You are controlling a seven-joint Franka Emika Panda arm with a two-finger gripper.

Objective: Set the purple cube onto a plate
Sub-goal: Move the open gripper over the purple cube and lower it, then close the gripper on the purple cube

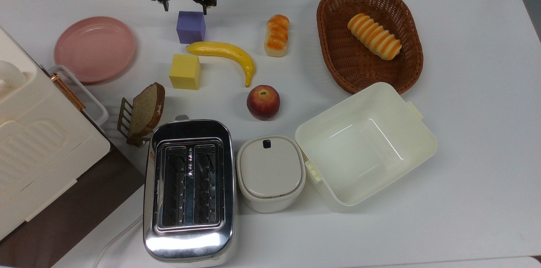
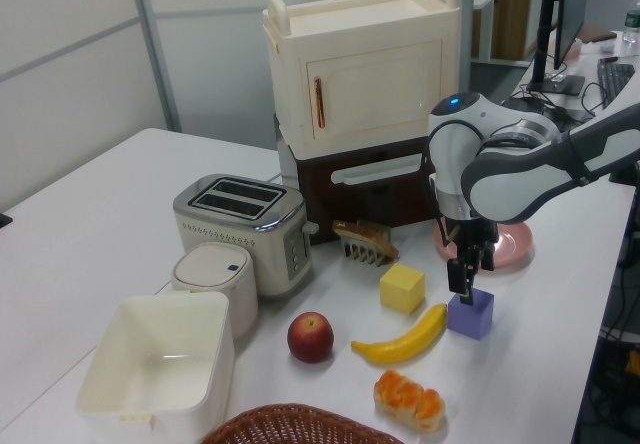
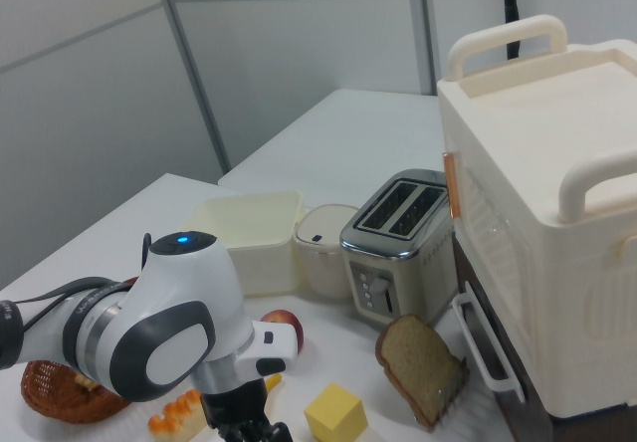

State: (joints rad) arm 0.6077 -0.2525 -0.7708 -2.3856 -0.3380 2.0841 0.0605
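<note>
While the gripper [image 1: 187, 7] hangs just above the purple cube [image 1: 191, 27] with its two fingers spread wide and holding nothing, the cube sits flat on the white table [image 1: 465, 90], a small matte violet block with plain faces and slightly soft edges. It lies just beside the blunt end of the banana [image 1: 226, 53], near the yellow cube [image 1: 185, 72], and well apart from the pink plate [image 1: 95, 49] on the top view's left.
</note>
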